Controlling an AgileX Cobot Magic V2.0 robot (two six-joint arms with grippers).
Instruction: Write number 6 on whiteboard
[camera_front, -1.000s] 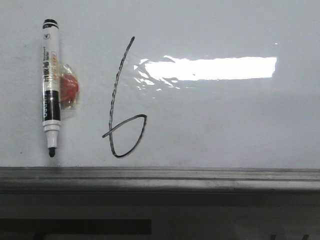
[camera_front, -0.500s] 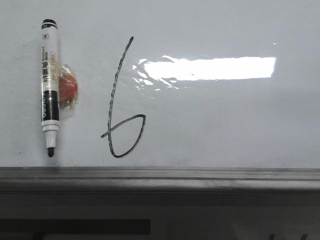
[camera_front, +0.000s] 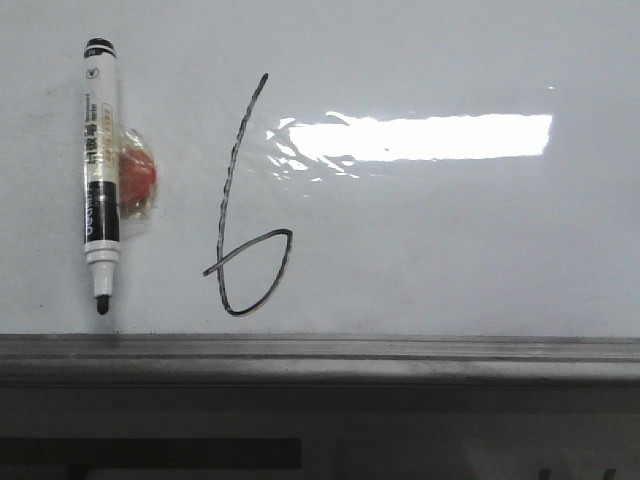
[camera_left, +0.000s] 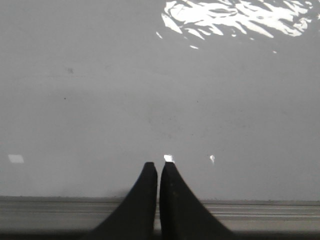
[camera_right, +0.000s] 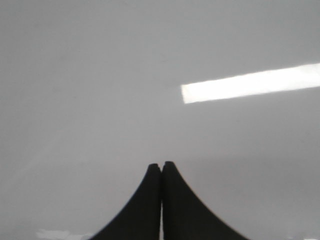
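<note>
- Little had moved since the earlier front views: the marker (camera_front: 101, 172) and the number 6 (camera_front: 245, 200) had kept almost the same places on the whiteboard (camera_front: 450, 250).
- The 6 stood complete, its stem slanting up and away from the ledge (camera_front: 320, 355), its loop near that ledge, the marker just to its left.
- The left gripper (camera_left: 158, 167) and right gripper (camera_right: 161, 166) were each closed, fingers together, holding nothing.
- Neither wrist view showed the 6, so the nearer arm could not be judged; the writing looked done.
</note>
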